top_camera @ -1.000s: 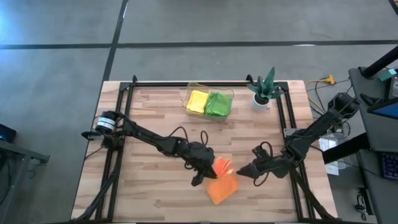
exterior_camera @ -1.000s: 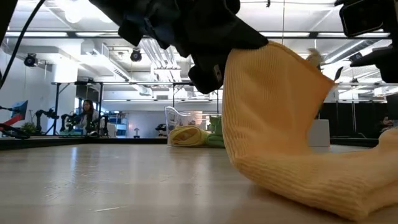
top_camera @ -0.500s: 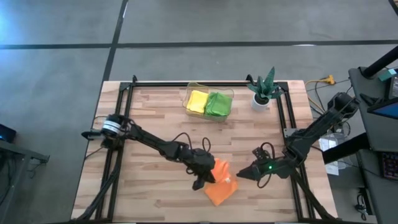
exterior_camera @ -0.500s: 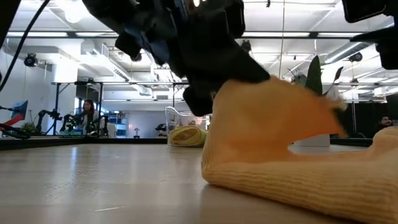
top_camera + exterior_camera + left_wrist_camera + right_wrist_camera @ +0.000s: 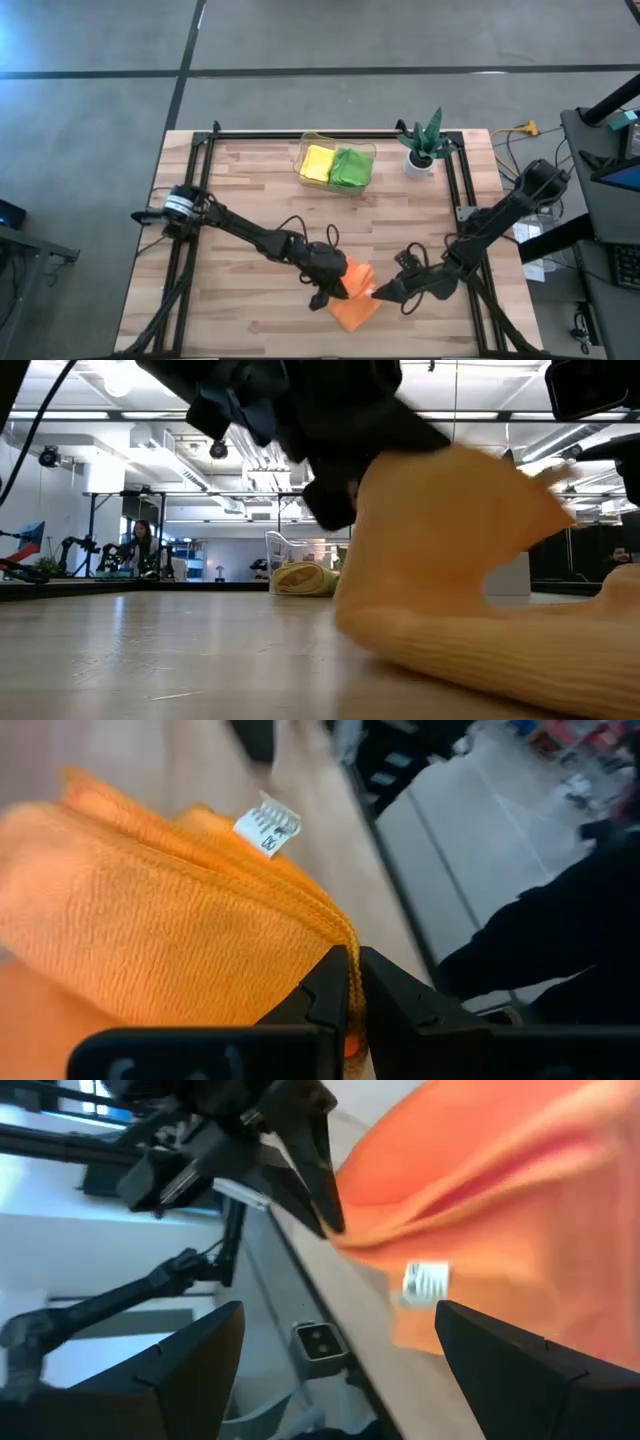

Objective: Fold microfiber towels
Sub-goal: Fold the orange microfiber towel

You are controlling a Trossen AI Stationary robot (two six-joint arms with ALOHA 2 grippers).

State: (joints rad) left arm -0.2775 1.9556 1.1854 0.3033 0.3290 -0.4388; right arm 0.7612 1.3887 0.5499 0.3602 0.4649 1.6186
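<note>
Counter (image 5: 240,180): pale wood planks inside a black frame, both arms reaching in over the front half.

Left arm (image 5: 250,232): runs from the left edge toward front centre. Over the last second it has carried its load a little further toward the front edge. Left hand (image 5: 328,290) clenched on a hem of the orange microfiber towel (image 5: 355,300); in the left wrist view the two fingers (image 5: 330,995) meet on the stitched edge, the towel (image 5: 130,940) bunched beyond them with its white care label (image 5: 268,826) showing.

Right arm (image 5: 500,215): a second ago it was already reaching in near the towel; it has since edged a little closer. Right hand (image 5: 385,292) now just beside the towel's right side, fingers spread wide, holding nothing. Its wrist view shows the orange cloth (image 5: 500,1220) above and to the right, mostly floor and table edge between the open fingers, and the left hand's tips (image 5: 320,1180) pinching the far hem.

Orange towel: front centre of the counter, lower part resting on the wood, upper part lifted and draped from the left hand. Low view shows a raised hump (image 5: 450,560), lower than it stood a second ago.

Judgement: the fold is under way, not finished. The right hand looks placed to take a free edge.

Back centre: clear bin (image 5: 337,165) with a folded yellow towel (image 5: 317,162) and a green towel (image 5: 352,167). Potted plant (image 5: 423,145) near the back right corner, well apart from the work.
</note>
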